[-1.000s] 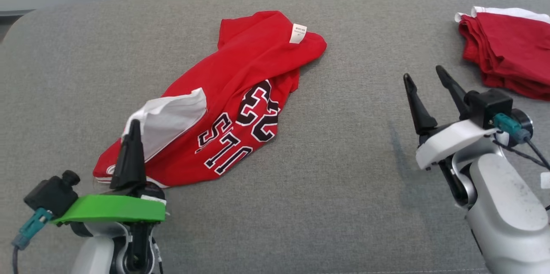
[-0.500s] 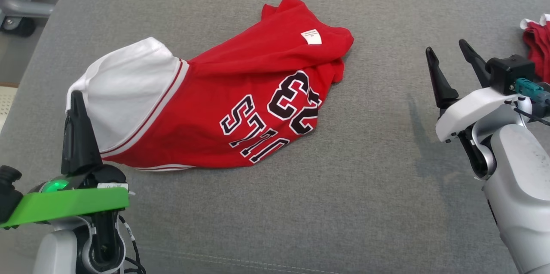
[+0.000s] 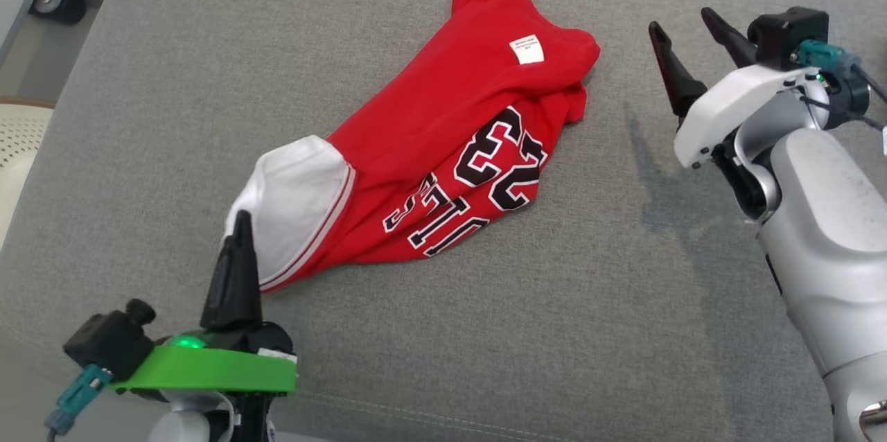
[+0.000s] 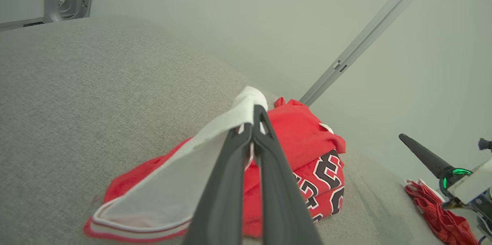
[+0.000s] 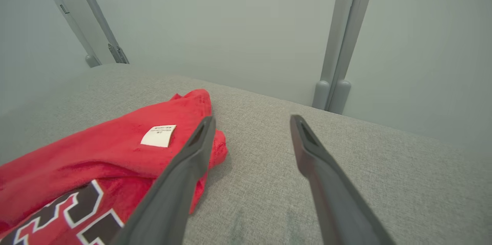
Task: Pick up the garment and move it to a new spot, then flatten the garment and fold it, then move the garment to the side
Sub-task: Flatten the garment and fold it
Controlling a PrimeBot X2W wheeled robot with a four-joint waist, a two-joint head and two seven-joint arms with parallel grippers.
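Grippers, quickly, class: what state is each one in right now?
Left gripper: closed on the garment by its white part.
Right gripper: open, holding nothing.

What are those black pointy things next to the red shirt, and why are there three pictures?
The pointy things are a robot's hands. Each one has two long dark fingers. The big picture comes from a camera on the robot's head, looking down at a soft grey surface. The other two come from little cameras on its wrists, each looking along that hand's own fingers. On the surface lies a crumpled red shirt with black and white letters and a white part at one end. The left hand is pinched shut on that white part, and its wrist picture shows the cloth raised at the fingertips. The right hand is open and holds nothing. It sits near the shirt's other end.
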